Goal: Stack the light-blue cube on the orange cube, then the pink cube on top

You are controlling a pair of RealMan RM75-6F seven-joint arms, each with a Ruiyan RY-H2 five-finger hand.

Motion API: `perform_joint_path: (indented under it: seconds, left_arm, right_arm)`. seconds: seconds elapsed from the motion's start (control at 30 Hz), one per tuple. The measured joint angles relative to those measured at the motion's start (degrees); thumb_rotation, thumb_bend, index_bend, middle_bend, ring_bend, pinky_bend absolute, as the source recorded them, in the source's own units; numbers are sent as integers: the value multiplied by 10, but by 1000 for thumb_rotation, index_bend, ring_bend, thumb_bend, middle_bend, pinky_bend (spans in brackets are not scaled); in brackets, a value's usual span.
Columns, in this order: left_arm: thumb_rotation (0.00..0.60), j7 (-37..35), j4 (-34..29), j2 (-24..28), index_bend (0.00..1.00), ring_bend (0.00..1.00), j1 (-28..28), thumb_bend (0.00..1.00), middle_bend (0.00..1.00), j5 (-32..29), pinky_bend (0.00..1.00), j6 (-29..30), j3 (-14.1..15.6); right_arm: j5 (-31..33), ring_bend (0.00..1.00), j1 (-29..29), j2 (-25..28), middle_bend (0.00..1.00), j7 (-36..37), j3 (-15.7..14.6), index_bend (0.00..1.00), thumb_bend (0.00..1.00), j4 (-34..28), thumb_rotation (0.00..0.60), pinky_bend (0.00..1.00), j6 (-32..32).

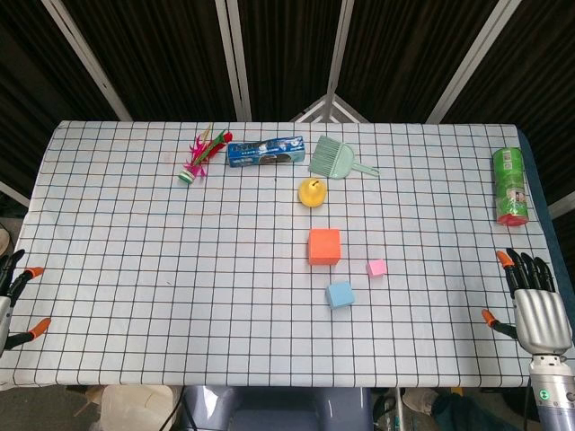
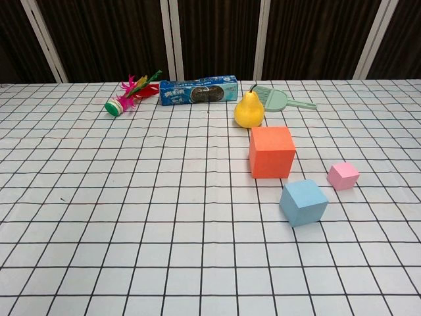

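Orange cube (image 1: 324,246) sits approx mid-surface, right of centre, flat on the checked cloth (image 1: 162,269). Light-blue cube (image 1: 340,294) is just near & slightly right of it, not touching; pink cube (image 1: 376,268), the smallest, lies to the right of both, apart from each. None stacked yet. Yellow pear (image 1: 311,192) stands upright just beyond the orange cube. Far row, left to right: feathered shuttlecock (image 1: 199,157), blue biscuit pack (image 1: 265,152) lying on its side, green dustpan brush (image 1: 335,159) w/ handle pointing right. Green can (image 1: 511,185) lies near the far right edge. Right hand (image 1: 534,300) is at the near right edge, fingers spread, holding nothing, well apart from the cubes. Left hand (image 1: 13,301) is only partly in frame at the near left edge; fingers look apart, nothing in them. Chest view shows neither hand.
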Motion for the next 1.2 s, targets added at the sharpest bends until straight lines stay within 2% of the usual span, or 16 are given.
perform_joint_path:
  seconds: [0.63,0.77,0.97,1.03,1.2]
  left_arm:
    - [600,4,-3,1,221,0,1,206,13,-5,18,-1,-2]
    - [600,11,-4,-1,221,0,0,206,13,-6,18,-4,-1]
    - [600,13,-6,-3,221,0,-4,206,13,-13,18,-12,-3]
    - [600,15,-6,-4,221,0,-4,207,13,-14,18,-14,-3]
    - [600,15,-5,-5,221,0,-6,206,13,-19,18,-17,-5]
  right_arm:
    - [-1,32,4,-2,67,-4,-5,20,247,-7,600,0,-12]
    - [-20,32,7,2,67,16,-13,97,247,-11,600,0,-18]
    - [-63,31,14,6,67,39,-33,152,248,-32,600,0,-27]
    - [-67,30,16,4,67,27,-37,189,248,-40,600,0,-30]
    - [-75,31,36,-15,67,-30,-44,194,248,-80,600,0,-67]
